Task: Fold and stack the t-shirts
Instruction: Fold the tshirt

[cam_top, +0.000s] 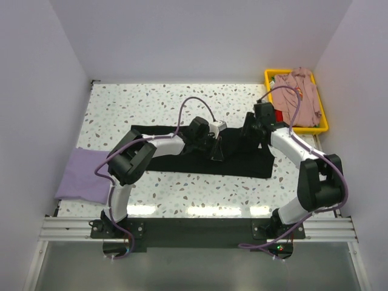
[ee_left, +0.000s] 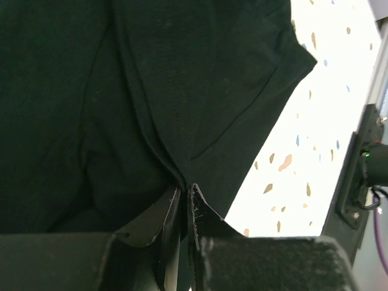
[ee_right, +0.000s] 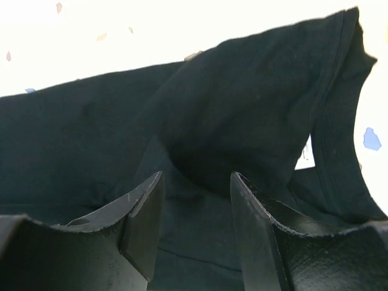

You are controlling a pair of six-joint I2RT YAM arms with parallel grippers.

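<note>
Black t-shirt [cam_top: 242, 162] lies spread across the middle of the speckled bench [cam_top: 182, 191]; only the top view shows the lavender t-shirt [cam_top: 82, 176] at the left edge and the yellow bin [cam_top: 325, 126] in the far right corner holding the dusty-pink t-shirt [cam_top: 301, 91]. Wrist views show the left gripper [ee_left: 185, 193] pinched tight on a ridge of black cloth, and the right gripper [ee_right: 195, 182] with jaws apart near the collar and small white label [ee_right: 307, 154].

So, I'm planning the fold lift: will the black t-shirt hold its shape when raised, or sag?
Probably sag: the black t-shirt creases into folds running to where the left pincer pinches it, so it looks limp. Likely light too, since that small pinch tents it. Pushed, it would probably bunch rather than slide flat: it lies rumpled below the right pincer.
</note>
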